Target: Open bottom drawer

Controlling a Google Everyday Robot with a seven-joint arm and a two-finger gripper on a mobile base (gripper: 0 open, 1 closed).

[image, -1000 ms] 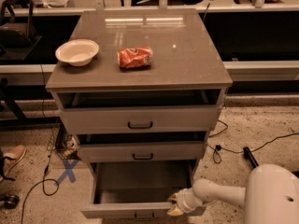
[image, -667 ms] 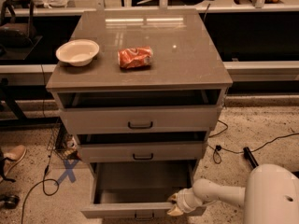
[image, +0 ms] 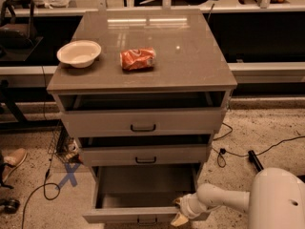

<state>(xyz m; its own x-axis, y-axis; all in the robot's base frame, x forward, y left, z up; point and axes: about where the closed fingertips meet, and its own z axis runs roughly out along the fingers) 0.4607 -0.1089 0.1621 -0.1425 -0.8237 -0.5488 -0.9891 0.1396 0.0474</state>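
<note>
The bottom drawer (image: 143, 187) of the grey-beige cabinet stands pulled far out, its plain grey inside showing and its flat front (image: 124, 216) at the lower edge of the view. Its small black handle (image: 147, 221) shows whole just above the frame edge. My gripper (image: 180, 212) is at the right end of the drawer front, at the end of my white arm (image: 224, 199) that comes in from the lower right. The middle drawer (image: 143, 154) and the top drawer (image: 143, 120) above it are each pulled out a little.
A white bowl (image: 79, 53) and a crushed red can (image: 138, 58) lie on the cabinet top. Cables run over the floor at left (image: 45, 185) and right (image: 238, 151). A blue X mark (image: 69, 174) is on the floor. A shoe (image: 15, 157) shows at far left.
</note>
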